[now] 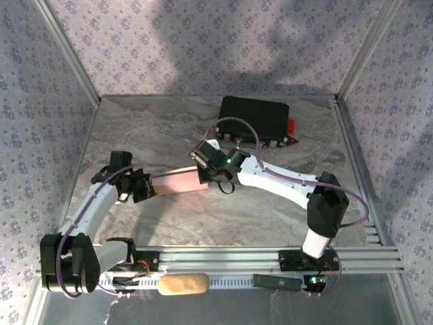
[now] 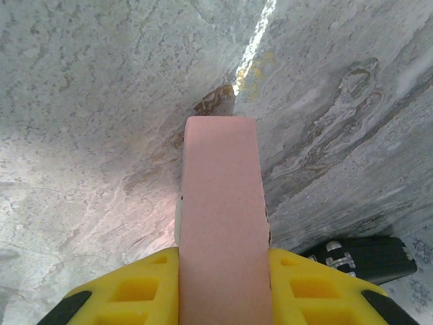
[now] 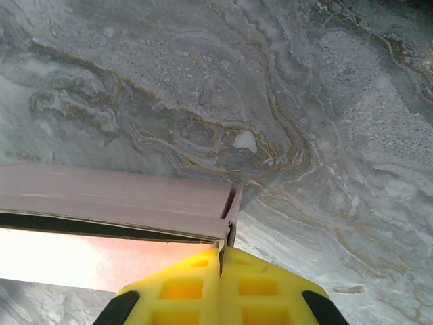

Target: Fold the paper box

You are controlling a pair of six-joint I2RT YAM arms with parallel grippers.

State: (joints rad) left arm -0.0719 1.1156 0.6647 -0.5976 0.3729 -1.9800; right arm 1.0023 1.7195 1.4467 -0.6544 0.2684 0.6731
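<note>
So, left gripper point(image 1: 142, 187): jaws partway open, clamped on one end of the paper box point(image 1: 177, 183). On the left wrist cam the two yellow fingers point(image 2: 135, 288) sit on either side of the pink strip, touching its edges.
Right gripper point(image 1: 212, 177): squeezed completely closed. On the right wrist cam the yellow fingertips point(image 3: 196, 284) are pressed together with a thin end flap of the card nipped in the seam between them.
Paper box location: middle of the marble-look table point(image 1: 149, 128), strung between the two grippers, on the arms' side of the black case point(image 1: 254, 118) and well apart from it.
Long axis: runs left to right across the table in the top view, pretty much level, left end in the left gripper, right end at the right one.
Facing: the left wrist cam point(image 2: 220, 203) looks straight down its length, a narrow pink face pointing away from the fingers. The right wrist cam point(image 3: 115, 196) gets it side-on, a long pinkish panel with a dark gap under it.
Lifted or resting: honestly can't tell.
</note>
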